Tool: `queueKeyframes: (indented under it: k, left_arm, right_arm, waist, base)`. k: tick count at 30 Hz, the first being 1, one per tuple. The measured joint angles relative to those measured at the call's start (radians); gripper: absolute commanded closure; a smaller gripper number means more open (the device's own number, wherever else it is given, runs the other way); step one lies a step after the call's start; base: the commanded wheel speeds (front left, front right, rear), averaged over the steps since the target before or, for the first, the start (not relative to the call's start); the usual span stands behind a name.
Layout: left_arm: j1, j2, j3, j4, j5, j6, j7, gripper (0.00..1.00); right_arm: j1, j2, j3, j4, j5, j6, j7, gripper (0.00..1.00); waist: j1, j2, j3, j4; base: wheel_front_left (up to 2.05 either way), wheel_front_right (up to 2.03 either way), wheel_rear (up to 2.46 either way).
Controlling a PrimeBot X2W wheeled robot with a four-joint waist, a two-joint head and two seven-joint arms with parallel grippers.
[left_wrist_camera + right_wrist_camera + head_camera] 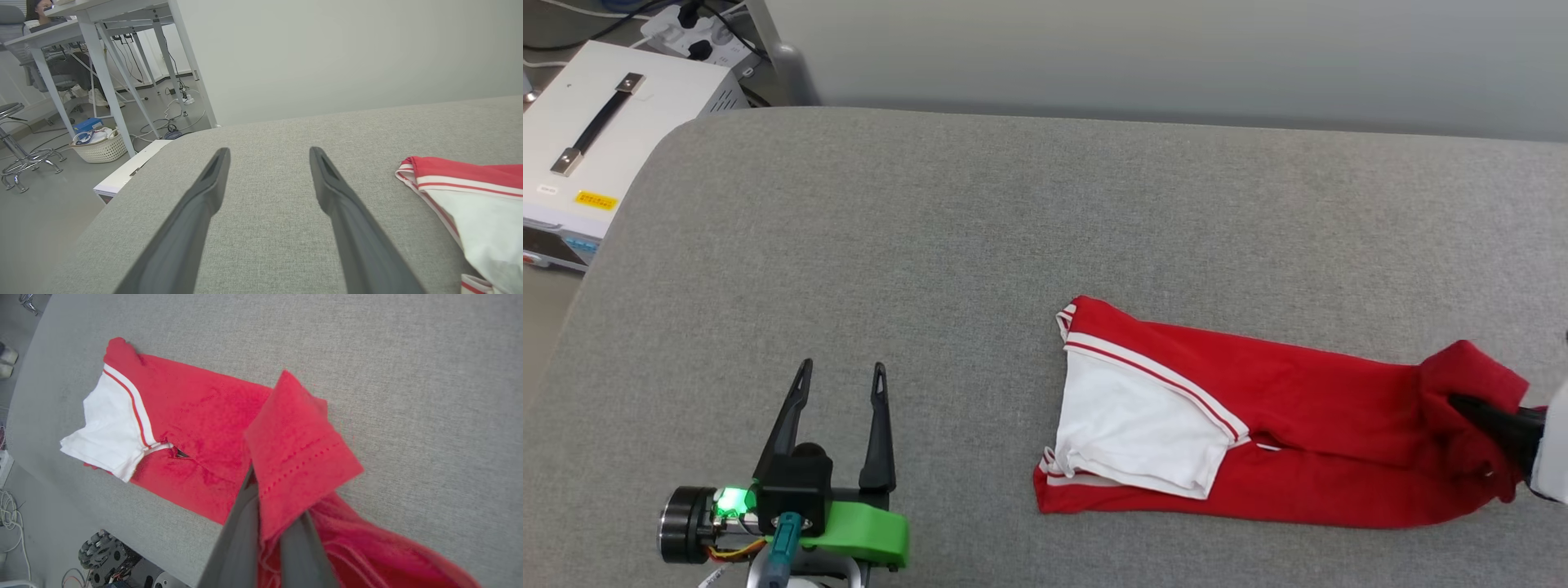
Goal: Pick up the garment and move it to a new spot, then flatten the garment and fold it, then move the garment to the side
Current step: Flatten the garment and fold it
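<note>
Soft, bright, even indoor light; the grey surface (931,245) looks matte and uniformly lit. The garment (1307,441) casts only a thin, faint shadow along its 6 o'clock edge. A green lamp (731,500) at 7 o'clock glows slightly blown out. In the right wrist view, the garment at 5 o'clock is blurred. In the left wrist view, desk legs (102,77) at 10 o'clock lean with lens distortion.

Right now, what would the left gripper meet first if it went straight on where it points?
Probably the pale panel beyond the table's far edge, as it points almost level, though its height above the grey surface is unclear. The left gripper, open, points across bare surface; the garment lies off to its right, out of line.
</note>
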Motion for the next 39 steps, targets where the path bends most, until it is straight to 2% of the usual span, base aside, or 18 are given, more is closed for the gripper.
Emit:
queueKeyframes:
  k: [7,14,20,31,36,37,38,39]
  left_arm:
    - [-0.003,-0.017,-0.007,0.007,0.008,-0.018,0.000,0.00]
    - [-0.023,-0.025,-0.009,0.012,0.014,-0.031,0.000,0.00]
    - [-0.043,-0.031,-0.007,0.013,0.018,-0.032,0.000,0.00]
    - [-0.067,-0.055,-0.016,0.016,0.022,-0.040,0.000,0.00]
    - [-0.085,-0.060,-0.022,0.021,0.025,-0.040,0.000,0.00]
    - [-0.085,-0.061,-0.023,0.023,0.025,-0.040,0.000,0.00]
    - [-0.085,-0.061,-0.022,0.025,0.025,-0.040,0.000,0.00]
    - [-0.085,-0.062,-0.021,0.027,0.025,-0.040,0.000,0.00]
  right_arm:
    - [-0.052,0.075,0.090,-0.109,-0.052,0.000,0.076,1.00]
    - [-0.193,0.156,0.238,-0.107,-0.144,0.000,0.106,1.00]
    - [-0.320,0.217,0.382,-0.033,-0.207,0.000,0.096,1.00]
    - [-0.527,0.346,0.601,0.207,-0.279,0.000,0.010,1.00]
    - [-0.575,0.369,0.684,0.290,-0.297,0.000,-0.036,1.00]
    - [-0.576,0.370,0.695,0.298,-0.288,0.000,-0.048,0.74]
    - [-0.578,0.366,0.711,0.300,-0.287,0.000,-0.061,0.30]
    - [-0.580,0.360,0.723,0.298,-0.285,0.000,-0.080,0.00]
  waist:
    - [0.0000,0.0000,0.015,0.021]
    - [0.0000,0.0000,0.041,0.043]
    - [0.0000,0.0000,0.068,0.059]
    - [0.0000,0.0000,0.117,0.075]
    - [0.0000,-0.0001,0.131,0.084]
    - [0.0000,0.0000,0.131,0.085]
    - [0.0000,0.0000,0.129,0.085]
    - [0.0000,0.0000,0.126,0.084]
  base:
    - [0.00,0.00,0.00]
    - [0.00,0.00,0.00]
    - [0.00,0.00,0.00]
    - [0.00,0.00,0.00]
    - [0.00,0.00,0.00]
    - [0.00,0.00,0.00]
    - [0.00,0.00,0.00]
    - [0.00,0.00,0.00]
